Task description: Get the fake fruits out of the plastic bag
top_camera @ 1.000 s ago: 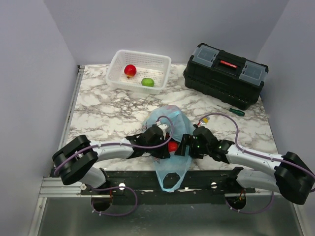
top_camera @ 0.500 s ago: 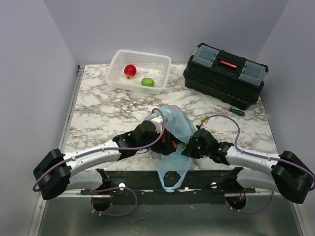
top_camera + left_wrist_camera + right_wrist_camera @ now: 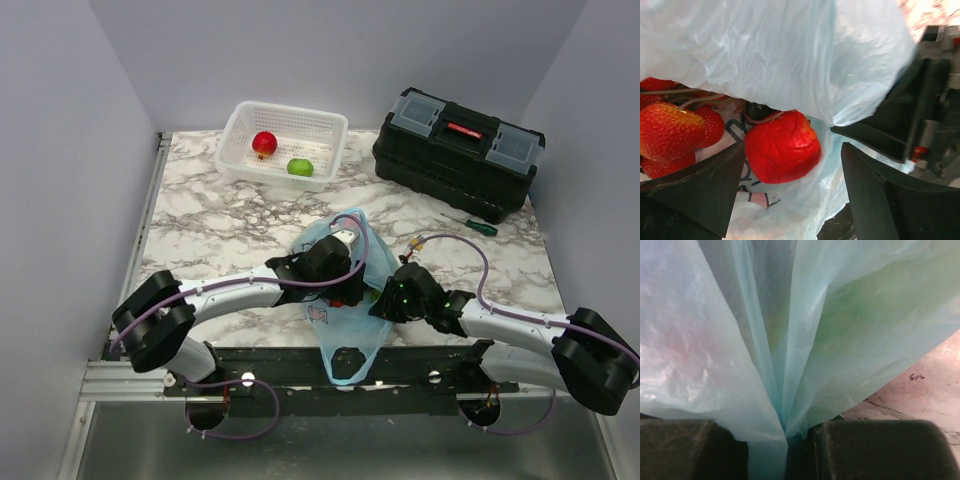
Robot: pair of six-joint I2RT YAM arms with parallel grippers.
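Note:
The light-blue plastic bag [image 3: 372, 258] lies near the table's front edge, between my two arms. My left gripper [image 3: 790, 195] stands open at the bag's mouth, its black fingers [image 3: 695, 190] on either side of a glossy red round fruit [image 3: 782, 150] without touching it. A cluster of red berries [image 3: 672, 132] lies just left of it, under the raised plastic [image 3: 790, 55]. My right gripper [image 3: 785, 440] is shut on a gathered fold of the bag [image 3: 840, 315]. Something green [image 3: 875, 305] shows dimly through the film. In the top view the left gripper [image 3: 345, 285] reaches into the bag and the right gripper [image 3: 383, 300] pinches its right edge.
A white lattice basket [image 3: 240, 150] at the back holds a red apple [image 3: 264, 143] and a light-green round fruit [image 3: 300, 167]. A black toolbox [image 3: 458, 150] stands at the back right, with a green-handled screwdriver [image 3: 470, 224] in front of it.
My right gripper has closed on the bag's edge. My left gripper has opened and moved up a little.

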